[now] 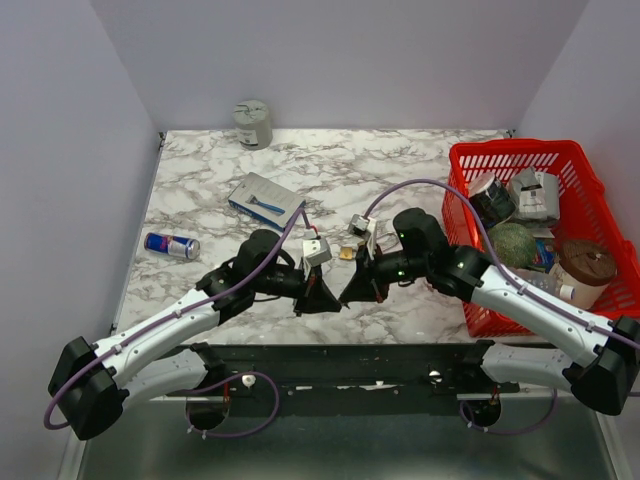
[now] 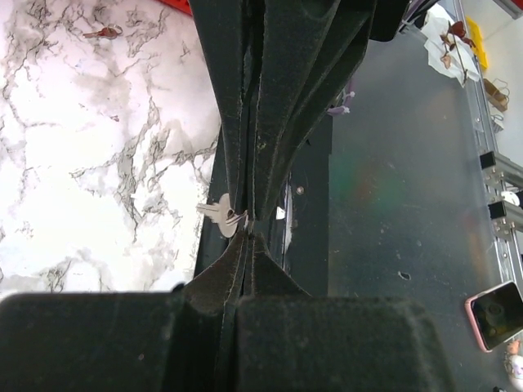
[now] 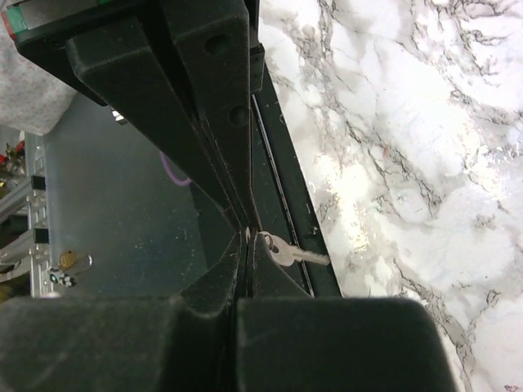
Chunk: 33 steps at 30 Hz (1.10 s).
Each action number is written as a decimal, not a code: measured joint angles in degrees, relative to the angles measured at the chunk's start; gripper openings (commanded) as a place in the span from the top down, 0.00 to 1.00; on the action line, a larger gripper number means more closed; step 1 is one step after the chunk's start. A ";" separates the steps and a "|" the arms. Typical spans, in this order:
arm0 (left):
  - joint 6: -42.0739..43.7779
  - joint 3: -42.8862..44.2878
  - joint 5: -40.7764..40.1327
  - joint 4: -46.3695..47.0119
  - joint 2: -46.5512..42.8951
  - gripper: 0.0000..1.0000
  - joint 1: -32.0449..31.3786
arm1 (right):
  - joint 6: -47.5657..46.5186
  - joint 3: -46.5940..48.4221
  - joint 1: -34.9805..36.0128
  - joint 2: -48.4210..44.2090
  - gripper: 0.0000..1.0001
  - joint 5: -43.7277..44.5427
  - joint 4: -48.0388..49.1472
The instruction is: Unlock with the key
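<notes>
- Nearest is a dark strip (image 1: 380,355) along the front of the white-and-grey marble table (image 1: 420,160).
- Just above that edge the left gripper (image 1: 325,300) and right gripper (image 1: 352,293) meet tip to tip, both clamped tight on the head of the key (image 2: 214,214) — its blade sticks out sideways over the marble.
- Just behind them lies a small brass-coloured object (image 1: 346,253), too small to make out.
- A drink can (image 1: 171,245) lies on its side at the left; further back is a flat box (image 1: 265,200) with a blue razor on it.
- The red basket (image 1: 515,147) at the right holds packets, a green ball (image 1: 513,242) and a brown roll (image 1: 585,262).
- A grey tin (image 1: 253,124) stands by the far wall — the walls are pale and bare.
</notes>
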 measured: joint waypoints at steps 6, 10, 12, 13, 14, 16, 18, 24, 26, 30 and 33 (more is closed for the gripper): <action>0.59 0.20 -1.01 -0.59 -0.20 0.47 0.00 | 2.47 -1.09 0.00 -0.24 0.99 0.94 2.43; 0.57 0.44 -3.61 -1.90 -1.55 0.28 0.02 | 7.52 -6.32 0.11 -2.89 0.99 3.98 9.57; 0.28 0.44 -5.27 -2.56 -3.39 0.28 0.02 | 10.21 -9.07 0.11 -4.79 0.99 5.46 13.64; -0.11 0.44 -6.51 -2.56 -4.55 0.28 0.02 | 11.80 -10.84 0.11 -6.01 0.99 6.36 16.70; -0.87 0.44 -7.82 -2.34 -5.97 0.28 0.02 | 12.87 -11.87 0.11 -6.84 0.99 6.82 18.40; -3.45 -0.11 -10.75 -0.87 -9.18 0.27 0.04 | 15.45 -14.27 0.11 -9.01 0.99 8.13 23.39; -7.93 -2.23 -13.33 3.39 -12.81 0.27 0.04 | 17.59 -16.04 0.11 -10.75 0.99 9.31 28.09; -19.15 -10.10 -18.58 12.15 -18.32 0.32 0.07 | 22.40 -19.47 0.11 -13.51 0.99 10.75 38.66; -22.36 -11.58 -19.45 14.12 -18.21 0.37 0.07 | 23.61 -19.98 0.11 -13.55 0.99 10.78 40.76; -26.88 -13.64 -19.69 18.18 -18.18 0.44 0.07 | 25.29 -20.59 0.11 -13.55 0.99 10.80 43.32; -29.27 -14.64 -19.82 20.61 -18.23 0.44 0.07 | 26.25 -20.79 0.11 -13.53 0.99 10.80 44.26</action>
